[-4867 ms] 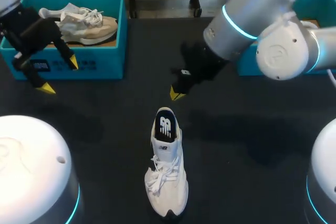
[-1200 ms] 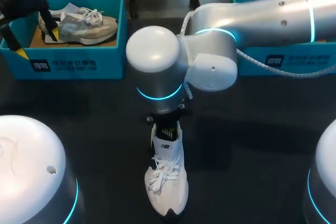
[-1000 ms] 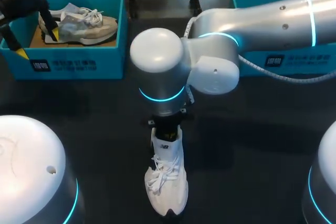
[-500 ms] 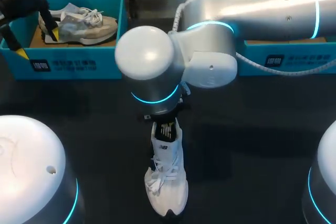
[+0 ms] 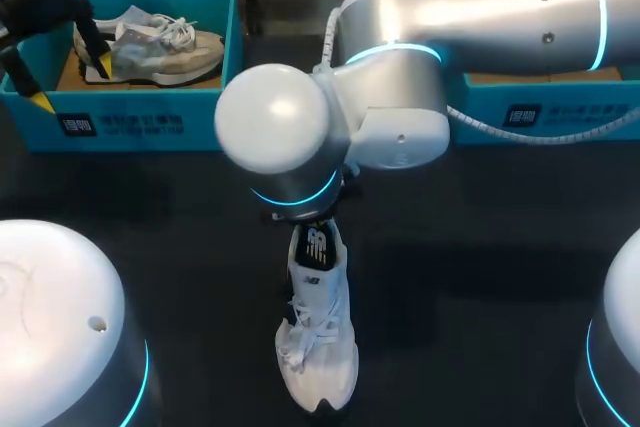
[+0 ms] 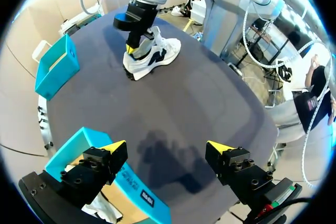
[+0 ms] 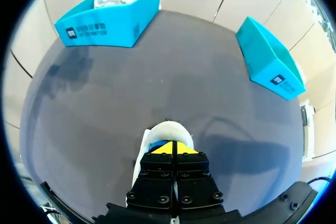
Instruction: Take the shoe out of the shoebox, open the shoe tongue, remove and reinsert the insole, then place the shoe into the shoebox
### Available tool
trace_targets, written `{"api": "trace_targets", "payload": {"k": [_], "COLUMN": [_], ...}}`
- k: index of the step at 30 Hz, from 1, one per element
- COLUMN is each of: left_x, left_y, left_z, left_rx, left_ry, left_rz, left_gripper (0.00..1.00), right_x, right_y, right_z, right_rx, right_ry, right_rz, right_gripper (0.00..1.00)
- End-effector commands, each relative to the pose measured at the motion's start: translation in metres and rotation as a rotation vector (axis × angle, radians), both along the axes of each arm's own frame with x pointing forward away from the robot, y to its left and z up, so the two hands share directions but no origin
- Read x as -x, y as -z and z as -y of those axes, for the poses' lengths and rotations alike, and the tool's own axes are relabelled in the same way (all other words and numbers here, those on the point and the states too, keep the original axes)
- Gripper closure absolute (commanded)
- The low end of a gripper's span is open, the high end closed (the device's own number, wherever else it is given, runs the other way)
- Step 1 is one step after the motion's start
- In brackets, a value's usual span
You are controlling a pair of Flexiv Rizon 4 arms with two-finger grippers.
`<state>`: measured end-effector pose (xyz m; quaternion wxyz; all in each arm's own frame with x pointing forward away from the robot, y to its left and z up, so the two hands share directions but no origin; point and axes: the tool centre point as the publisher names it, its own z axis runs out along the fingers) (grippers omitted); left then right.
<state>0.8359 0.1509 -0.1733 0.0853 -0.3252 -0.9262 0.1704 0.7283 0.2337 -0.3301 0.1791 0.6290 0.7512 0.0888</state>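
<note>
My right gripper (image 7: 172, 147) — fingers pressed together, tips at heel opening of white shoe (image 5: 318, 337); shoe upright on table (image 5: 490, 247), toe near. My left gripper (image 6: 167, 146) spread wide over far-left shoebox (image 5: 150, 125) edge.

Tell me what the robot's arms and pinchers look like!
The right arm is made of fat, shiny silver tubes with rounded joints, glowing blue-green rings and a white cable running along it. The left gripper and right gripper are black and blocky, dotted with little bolts, and each finger ends in a bright yellow pointed tip.
</note>
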Motion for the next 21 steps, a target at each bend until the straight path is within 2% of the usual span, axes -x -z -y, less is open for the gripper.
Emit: {"api": "trace_targets", "payload": {"k": [1, 2, 13, 21], "left_x": [0.0, 0.0, 0.0, 0.0], "left_y": [0.0, 0.0, 0.0, 0.0], "left_z": [0.0, 0.0, 0.0, 0.0], "left_rx": [-0.004, -0.004, -0.004, -0.004], "left_ry": [0.002, 0.002, 0.002, 0.002], "left_rz": [0.001, 0.001, 0.001, 0.001], "left_gripper": [0.0, 0.0, 0.0, 0.0], "right_x": [0.003, -0.002, -0.012, -0.009], "right_y": [0.008, 0.018, 0.039, 0.052], "right_z": [-0.002, 0.0, -0.002, -0.004], "right_rx": [-0.038, -0.053, -0.084, -0.098], "right_ry": [0.084, 0.088, 0.098, 0.117], "right_rz": [0.031, 0.019, -0.043, -0.103], "right_gripper": [1.0, 1.0, 1.0, 1.0]}}
